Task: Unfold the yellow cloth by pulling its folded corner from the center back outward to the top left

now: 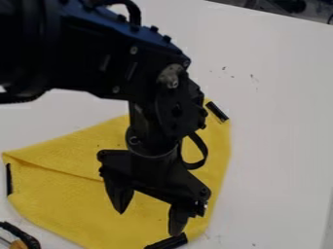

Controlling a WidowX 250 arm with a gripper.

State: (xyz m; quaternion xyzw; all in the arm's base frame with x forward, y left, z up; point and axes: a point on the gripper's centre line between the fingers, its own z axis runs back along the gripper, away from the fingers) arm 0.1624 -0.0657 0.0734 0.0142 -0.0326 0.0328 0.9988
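Over the counter (280, 146), toward seven o'clock of the view, with the tool (148, 223) released, fingers spread and nothing between them, above the five o'clock part of a yellow cloth (65, 204). Mostly laid out flat, judging by its spread, but creased inward from about nine o'clock, so not fully smooth. Edged by black strips (216, 111) near one, five and nine o'clock. Seemingly not grasped or lifted yet; impossible to tell whether touched.

We see a white table (280, 121) with dark specks (253, 78); dark background (267, 6) past its edge, top right.
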